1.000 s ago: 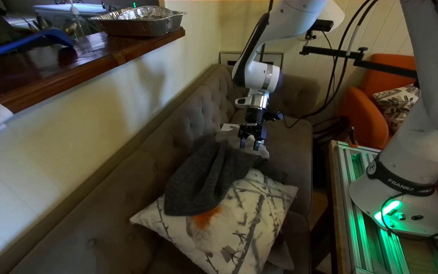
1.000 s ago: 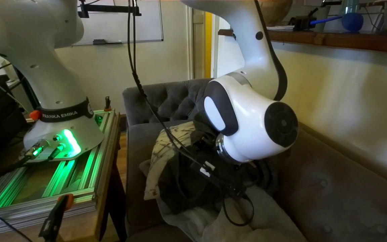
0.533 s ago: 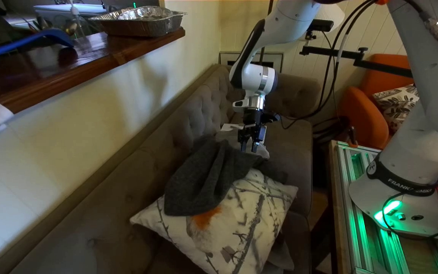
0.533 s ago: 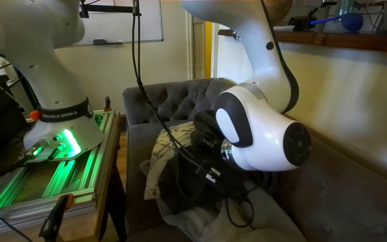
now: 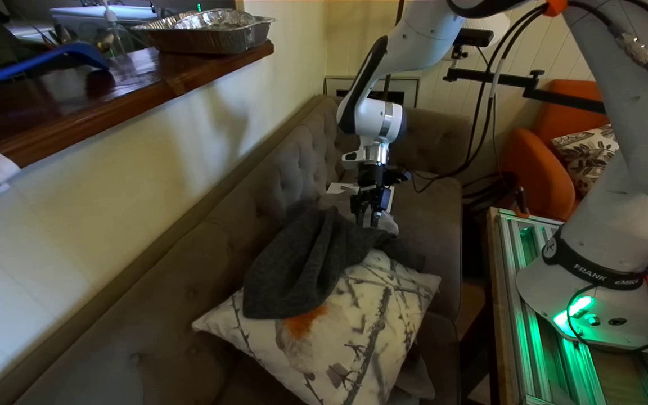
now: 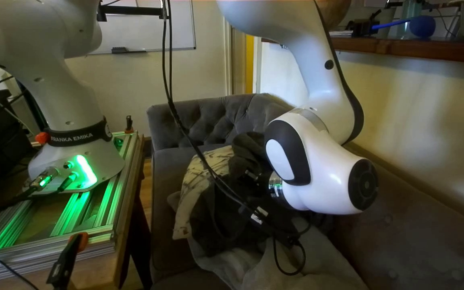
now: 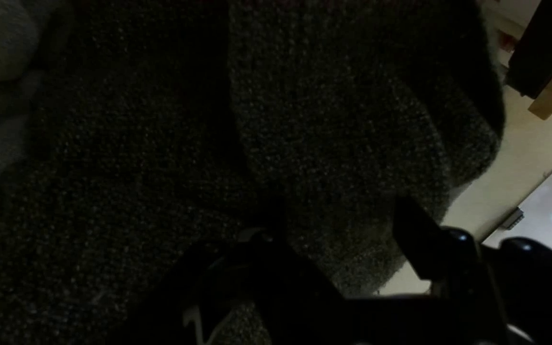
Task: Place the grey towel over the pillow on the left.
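- My claw (image 5: 368,218) is spread and holds nothing; in the wrist view its fingers (image 7: 419,242) stand apart, close over dark cloth, though I can't tell whether they touch it.
- The grey towel (image 5: 307,264) lies crumpled across one edge of the patterned pillow (image 5: 369,343), one end reaching the pillow's orange patch, the rest running off past that edge.
- Much of the pillow's printed face is bare, so I judge the job part done: my step is probably to catch the loose part beyond the pillow and bring it on.
- I'm just past the pillow's covered edge, tilted well off straight down. I should straddle one raised fold there, sink only until my tips flank it, then pinch cloth alone.
- A pale bundle (image 6: 324,262) lies under the towel on that side of the pillow; too deep a bite could take both.
- With a fold caught, I should lift first, clear of the pillow's edge, then carry it across the bare face and lower slowly, so it spreads rather than bunches.
- A gentle pull suits: a hard one might drag the pillow along the couch (image 5: 149,326).
- My cable (image 6: 178,121) hangs low beside the pillow; I should keep its slack from snagging the towel.
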